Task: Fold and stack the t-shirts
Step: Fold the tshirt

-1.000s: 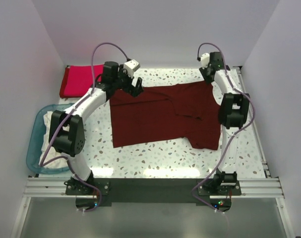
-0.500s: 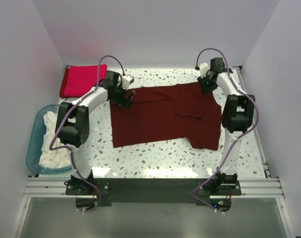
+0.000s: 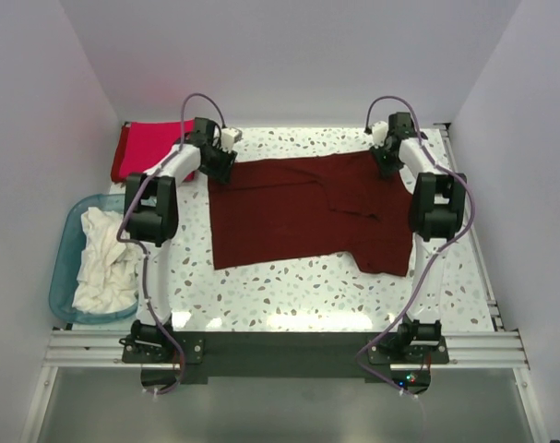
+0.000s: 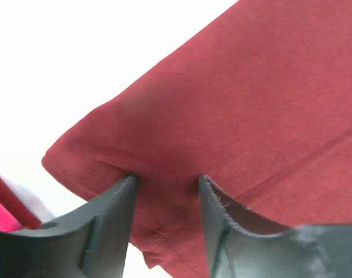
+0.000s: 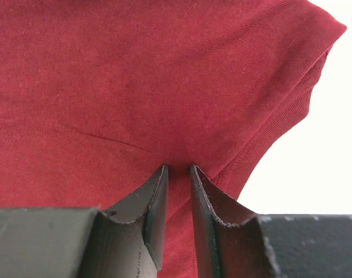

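Note:
A dark maroon t-shirt lies spread flat on the speckled table. My left gripper is down on its far left corner. In the left wrist view the left gripper has its jaws apart, both tips pressed into the maroon t-shirt near the hem corner. My right gripper is on the far right corner. There the right gripper has its jaws nearly together, with maroon t-shirt lying unpinched between the tips. A folded crimson t-shirt lies at the back left.
A translucent blue tub at the left edge holds crumpled white t-shirts. White walls close in the table on three sides. Speckled table surface shows between the maroon shirt and the arm bases.
Both arms have come down onto the shirt's far corners. The left jaws have narrowed from wide open, and the right jaws have closed a little more.

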Robot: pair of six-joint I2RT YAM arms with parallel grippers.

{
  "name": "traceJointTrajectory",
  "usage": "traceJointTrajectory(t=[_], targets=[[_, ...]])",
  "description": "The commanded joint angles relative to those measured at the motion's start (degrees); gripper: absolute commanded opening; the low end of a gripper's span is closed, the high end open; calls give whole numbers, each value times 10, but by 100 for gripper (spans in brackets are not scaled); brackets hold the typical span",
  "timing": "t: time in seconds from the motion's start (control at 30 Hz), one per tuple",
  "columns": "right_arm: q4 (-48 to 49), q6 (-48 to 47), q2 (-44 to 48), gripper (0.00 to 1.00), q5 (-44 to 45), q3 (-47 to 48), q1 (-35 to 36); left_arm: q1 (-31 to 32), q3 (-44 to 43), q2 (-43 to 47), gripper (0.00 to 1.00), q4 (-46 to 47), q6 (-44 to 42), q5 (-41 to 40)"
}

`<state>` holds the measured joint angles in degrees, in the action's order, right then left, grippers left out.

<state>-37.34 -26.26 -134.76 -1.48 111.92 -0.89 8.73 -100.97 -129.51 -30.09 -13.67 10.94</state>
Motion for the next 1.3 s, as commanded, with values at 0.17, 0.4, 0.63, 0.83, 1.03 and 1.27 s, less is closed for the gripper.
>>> traceJointTrajectory(t=[0.17, 0.4, 0.63, 0.83, 1.03, 1.27], targets=[[-28, 11, -97, 28, 40, 124, -20, -21, -193, -137, 44, -96, -39, -7], [-86, -7, 44, 49, -45, 124, -24, -15, -23, 60, 79, 52, -51, 213], [-184, 5, 228, 53, -116, 10, -72, 88, 161, 249, 83, 268, -71, 403], [-266, -1, 279, 47, -181, -133, -152, 265, 158, 224, 80, 217, -267, 427], [-220, 29, 279, 24, -236, -217, -156, 391, 114, 160, 78, 166, -450, 416], [-173, 60, 228, 21, -250, -235, -152, 465, 57, 77, 79, 145, -555, 358]])
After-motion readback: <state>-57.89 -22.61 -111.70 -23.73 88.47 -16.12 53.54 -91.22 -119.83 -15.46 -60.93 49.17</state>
